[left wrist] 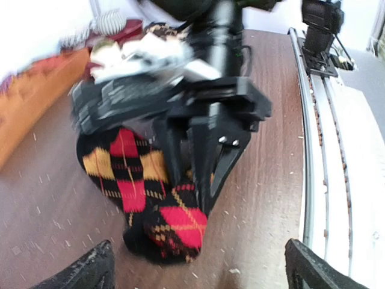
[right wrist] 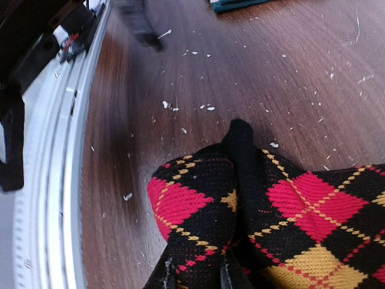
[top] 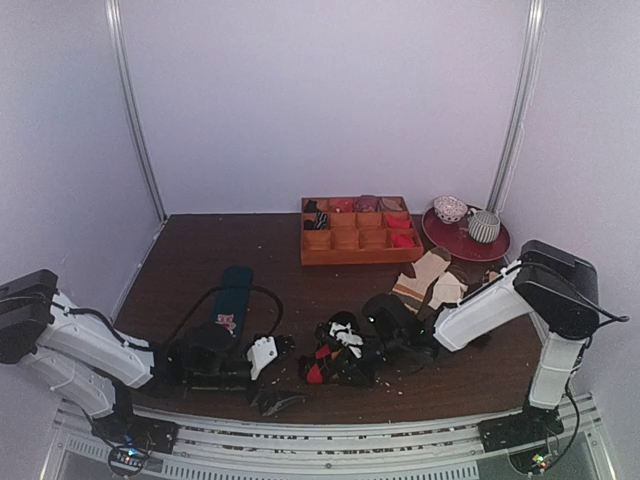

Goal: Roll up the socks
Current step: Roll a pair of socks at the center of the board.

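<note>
The socks (top: pixel 335 360) sit bunched by the counter's (top: pixel 200 270) near edge, with open wood beyond. Black knit, red-and-orange diamonds. Right jaws clamp them; left jaws gape wide, empty.

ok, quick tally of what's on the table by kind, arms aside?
black-red argyle sock bundle: 1
teal sock: 1
brown-beige socks: 2
wooden divider tray: 1
red plate: 1
cups on the plate: 2, a patterned bowl and a ribbed cup
Total: 8
</note>
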Robot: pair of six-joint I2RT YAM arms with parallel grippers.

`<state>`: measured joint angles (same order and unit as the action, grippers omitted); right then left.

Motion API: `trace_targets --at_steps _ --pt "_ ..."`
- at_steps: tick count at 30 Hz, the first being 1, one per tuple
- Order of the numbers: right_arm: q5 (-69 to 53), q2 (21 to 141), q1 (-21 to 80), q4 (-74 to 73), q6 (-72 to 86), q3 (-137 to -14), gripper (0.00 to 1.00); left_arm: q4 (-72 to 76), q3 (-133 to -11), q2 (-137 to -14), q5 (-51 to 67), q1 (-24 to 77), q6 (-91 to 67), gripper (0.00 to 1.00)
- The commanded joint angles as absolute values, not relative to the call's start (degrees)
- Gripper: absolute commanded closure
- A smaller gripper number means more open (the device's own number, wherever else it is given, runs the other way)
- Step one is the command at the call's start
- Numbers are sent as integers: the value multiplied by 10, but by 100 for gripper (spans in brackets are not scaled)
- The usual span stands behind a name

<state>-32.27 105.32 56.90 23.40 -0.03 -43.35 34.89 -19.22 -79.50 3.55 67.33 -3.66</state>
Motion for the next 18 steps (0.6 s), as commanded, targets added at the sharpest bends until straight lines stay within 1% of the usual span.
trace_targets --at_steps 1,3,9,12,15,18 --pt "-409 1126 544 137 127 -416 85 443 -203 -840 38 675 82 5" --pt "-427 1135 537 146 144 -411 85 436 -230 -880 53 675 100 8" --pt "-443 1151 530 128 138 -416 85 472 -256 -971 75 674 124 10" --pt "-443 1159 528 104 122 -425 85 475 -267 -990 67 675 131 14" --pt "-446 1162 524 93 113 -429 86 479 -269 -1001 61 672 131 21" --pt "-448 1160 522 86 106 -429 86 485 -269 -1008 60 665 128 24"
